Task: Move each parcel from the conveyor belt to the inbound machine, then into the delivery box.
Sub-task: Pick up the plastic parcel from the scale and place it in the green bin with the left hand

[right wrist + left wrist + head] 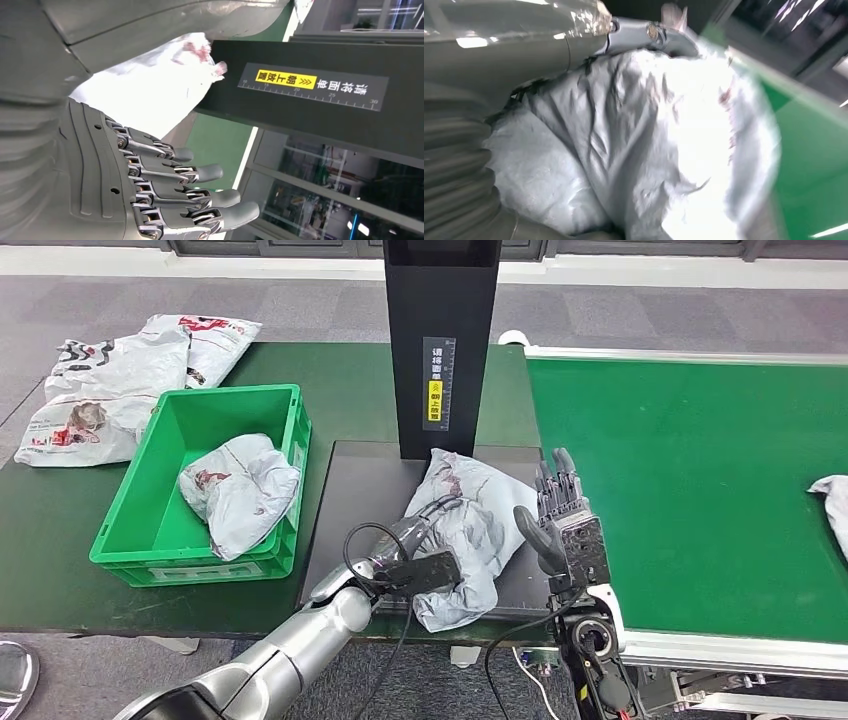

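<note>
At the centre of the head view a crumpled grey parcel [468,530] lies on the dark plate of the inbound machine [345,502], its upper end touching the foot of the machine's black column [440,340]. The left hand [425,545] reaches in from the lower left and lies on the parcel, fingers open over its wrinkled plastic; the left wrist view, blurred, shows the bag [634,145] filling the picture with a grey finger [659,35] pressed along its edge, but the hand does not yet grip the parcel. The right hand [562,515] stands upright just right of the parcel, at the edge of the plate, its fingers straight, held side by side and clasping nothing; the right wrist view shows those fingers [200,172] extended beside the column's yellow label [286,79].

Left of centre, the green delivery box [150,485] holds another crumpled grey parcel [238,492]. Several flat white mailers [105,385] are piled on the dark green table in the upper left. On the green conveyor belt [690,460] filling the right side, one more parcel [832,505] shows partly at the right edge of the frame.
</note>
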Robot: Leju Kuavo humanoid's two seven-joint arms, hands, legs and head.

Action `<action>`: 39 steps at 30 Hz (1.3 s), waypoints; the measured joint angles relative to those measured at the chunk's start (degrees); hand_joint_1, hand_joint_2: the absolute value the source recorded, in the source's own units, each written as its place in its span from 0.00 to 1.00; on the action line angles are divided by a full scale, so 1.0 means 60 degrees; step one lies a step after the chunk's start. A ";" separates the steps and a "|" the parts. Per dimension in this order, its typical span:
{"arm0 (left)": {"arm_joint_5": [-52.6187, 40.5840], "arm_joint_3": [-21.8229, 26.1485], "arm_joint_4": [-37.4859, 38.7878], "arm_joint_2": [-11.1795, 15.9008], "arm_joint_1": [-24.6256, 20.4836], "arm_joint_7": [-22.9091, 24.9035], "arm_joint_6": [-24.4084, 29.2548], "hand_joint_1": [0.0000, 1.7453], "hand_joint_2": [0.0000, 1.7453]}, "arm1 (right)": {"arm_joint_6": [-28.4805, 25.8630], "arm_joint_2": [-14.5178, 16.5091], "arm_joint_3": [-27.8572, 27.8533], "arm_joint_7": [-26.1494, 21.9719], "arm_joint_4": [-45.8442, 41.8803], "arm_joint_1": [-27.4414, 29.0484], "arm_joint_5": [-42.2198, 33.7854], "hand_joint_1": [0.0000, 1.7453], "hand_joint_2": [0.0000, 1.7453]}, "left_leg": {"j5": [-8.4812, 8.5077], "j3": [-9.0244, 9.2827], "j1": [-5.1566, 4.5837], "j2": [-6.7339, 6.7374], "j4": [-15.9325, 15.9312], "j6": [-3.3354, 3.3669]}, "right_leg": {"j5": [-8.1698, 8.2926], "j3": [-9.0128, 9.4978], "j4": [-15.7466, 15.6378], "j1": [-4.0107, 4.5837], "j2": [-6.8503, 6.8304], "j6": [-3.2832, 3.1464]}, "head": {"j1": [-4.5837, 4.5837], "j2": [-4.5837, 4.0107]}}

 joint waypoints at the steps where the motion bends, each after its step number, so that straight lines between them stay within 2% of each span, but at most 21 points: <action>1: -0.0175 -0.0146 0.0190 -0.0037 -0.0081 0.0139 -0.0040 0.00 1.00 | 0.0034 0.0028 -0.0037 -0.0004 -0.0036 0.0021 0.0021 0.00 1.00 | 0.0000 0.0000 0.0000 -0.0002 0.0000 0.0000 | -0.0001 0.0001 0.0000 0.0000 -0.0002 0.0001 | 0.0000 -0.0001; 3: -0.0468 -0.0406 0.0506 -0.0108 -0.0250 0.0380 -0.0267 0.00 1.00 | 0.0109 0.0078 -0.0101 -0.0005 -0.0085 0.0044 0.0072 0.00 1.00 | 0.0000 0.0000 0.0000 -0.0006 0.0000 0.0001 | -0.0003 0.0004 0.0000 0.0000 -0.0008 0.0002 | 0.0000 -0.0001; 7: -0.1471 -0.1087 0.1080 -0.0252 -0.0740 0.1350 -0.1316 0.00 1.00 | 0.0326 0.0167 -0.0167 -0.0008 -0.0133 0.0032 0.0219 0.00 1.00 | -0.0001 0.0011 0.0000 -0.0020 -0.0001 0.0004 | -0.0007 0.0029 -0.0002 0.0000 -0.0026 0.0005 | 0.0000 0.0000; 11: -0.1833 -0.1658 0.1425 -0.0341 -0.1153 0.1824 -0.1818 1.00 1.00 | 0.0406 0.0218 -0.0171 -0.0032 -0.0139 -0.0003 0.0281 0.00 1.00 | -0.0007 0.0047 0.0000 -0.0026 -0.0001 0.0015 | -0.0014 0.0075 -0.0007 -0.0001 -0.0039 0.0012 | 0.0000 -0.0001; 17: -0.1785 -0.1868 0.1676 -0.0382 -0.1532 0.2030 -0.2025 1.00 1.00 | 0.0495 0.0272 -0.0184 -0.0020 -0.0215 -0.0009 0.0351 0.00 1.00 | -0.0007 0.0093 -0.0001 -0.0024 0.0000 0.0020 | -0.0013 0.0124 -0.0010 -0.0001 -0.0046 0.0013 | 0.0000 -0.0003; 24: -0.1244 -0.1725 0.1730 -0.0384 -0.1695 0.1582 -0.0895 1.00 1.00 | 0.0525 0.0317 -0.0441 0.0136 -0.0542 0.0007 0.0380 0.00 1.00 | -0.0003 0.0101 0.0000 -0.0022 0.0000 0.0017 | -0.0008 0.0125 -0.0007 0.0000 -0.0040 0.0011 | 0.0000 0.0001; 28: -0.0590 -0.1178 0.1666 -0.0374 -0.1713 0.1017 0.0199 1.00 1.00 | 0.0523 0.0320 -0.0501 0.0132 -0.0672 0.0101 0.0384 0.00 1.00 | -0.0002 0.0085 0.0000 -0.0018 0.0000 0.0015 | -0.0006 0.0100 -0.0003 0.0000 -0.0030 0.0009 | 0.0000 -0.0003; 33: 0.0157 0.0035 0.0945 -0.0133 -0.1914 0.0316 0.1454 1.00 1.00 | 0.0413 0.0320 -0.0502 0.0054 -0.0745 0.0287 0.0321 0.00 1.00 | 0.0003 0.0035 0.0001 -0.0008 0.0000 0.0006 | -0.0001 0.0042 0.0008 0.0000 -0.0015 0.0006 | 0.0000 0.0000; 36: 0.0192 0.0608 0.0293 0.0091 -0.1984 0.0244 0.1848 1.00 1.00 | 0.0394 0.0320 -0.0502 0.0005 -0.0753 0.0342 0.0262 0.00 1.00 | 0.0004 0.0026 0.0001 -0.0002 0.0000 0.0004 | 0.0001 0.0029 0.0011 0.0001 -0.0007 0.0005 | 0.0003 0.0000; 39: 0.0171 0.0724 0.0099 0.0150 -0.1984 0.0274 0.1918 1.00 1.00 | 0.0392 0.0320 -0.0502 -0.0005 -0.0765 0.0357 0.0255 0.00 1.00 | 0.0005 0.0024 0.0001 -0.0002 0.0000 0.0003 | 0.0002 0.0026 0.0013 0.0001 -0.0007 0.0005 | 0.0003 -0.0001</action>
